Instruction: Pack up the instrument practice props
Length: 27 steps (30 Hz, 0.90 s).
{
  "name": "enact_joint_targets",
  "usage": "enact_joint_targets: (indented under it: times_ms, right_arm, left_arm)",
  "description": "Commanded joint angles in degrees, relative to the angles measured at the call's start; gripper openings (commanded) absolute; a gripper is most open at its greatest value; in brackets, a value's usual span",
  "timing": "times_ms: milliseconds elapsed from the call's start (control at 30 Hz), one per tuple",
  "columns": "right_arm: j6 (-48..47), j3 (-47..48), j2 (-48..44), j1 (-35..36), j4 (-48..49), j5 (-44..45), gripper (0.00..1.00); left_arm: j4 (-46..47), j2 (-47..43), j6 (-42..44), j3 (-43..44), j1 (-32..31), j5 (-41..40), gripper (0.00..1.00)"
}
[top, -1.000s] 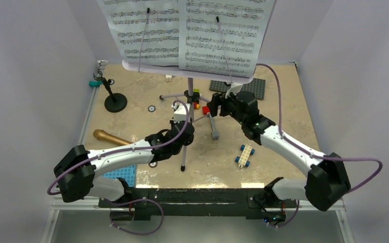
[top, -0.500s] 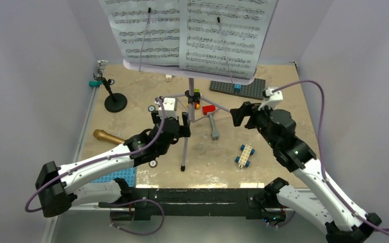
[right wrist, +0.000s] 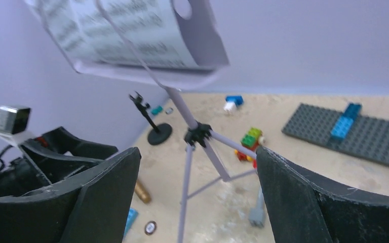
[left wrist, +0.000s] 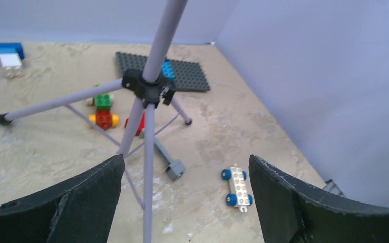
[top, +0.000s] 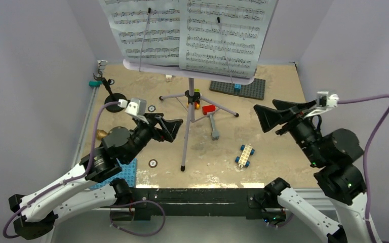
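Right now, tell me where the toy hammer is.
Top view: the red-headed toy hammer lies mid-table, just right of the lavender music stand, beyond the white wheeled brick car.

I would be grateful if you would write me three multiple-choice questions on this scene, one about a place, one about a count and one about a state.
1. Where does the dark grey baseplate lie?
A) at the near edge, by the arm bases
B) at the far side, right of the pole of the lavender music stand
C) under the left arm

2. How many sheet-music pages rest on the stand's desk?
A) one
B) two
C) four

3. How are the left hand and the right hand?
A) both open, holding nothing
B) left shut on the pole
C) right shut on a brick

Answers: 1 B, the top view shows it beyond the tripod's right leg. 2 B, two pages sit side by side. 3 A, each wrist view shows wide-spread fingers touching nothing.
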Motion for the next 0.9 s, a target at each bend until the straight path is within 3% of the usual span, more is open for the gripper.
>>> enact_joint_targets:
  times_ms: [0,233,500,867]
  right_arm:
    - [-0.4,7.6,0.3,-0.3,3.4,-6.7,0.89]
    - [-3.6,17.1,8.6,-0.3,6.9,-10.2,0.88]
    - [-6.7,19.9,14.6,-2.1,8.2,-12.7,0.78]
    - [-3.0,18.6,18.4,-7.8,10.9,-19.3,0.63]
  left_arm:
    - [4.8,-2.0,4.2,4.7,0.0,9.9,0.99]
    - [8.9,4.5,7.0,17.1,0.0,19.6,1.0]
    - [28.4,8.7,10.0,18.4,0.0,30.4,1.0]
    - [20.5,17.8,10.3,33.8,0.1,29.8,0.95]
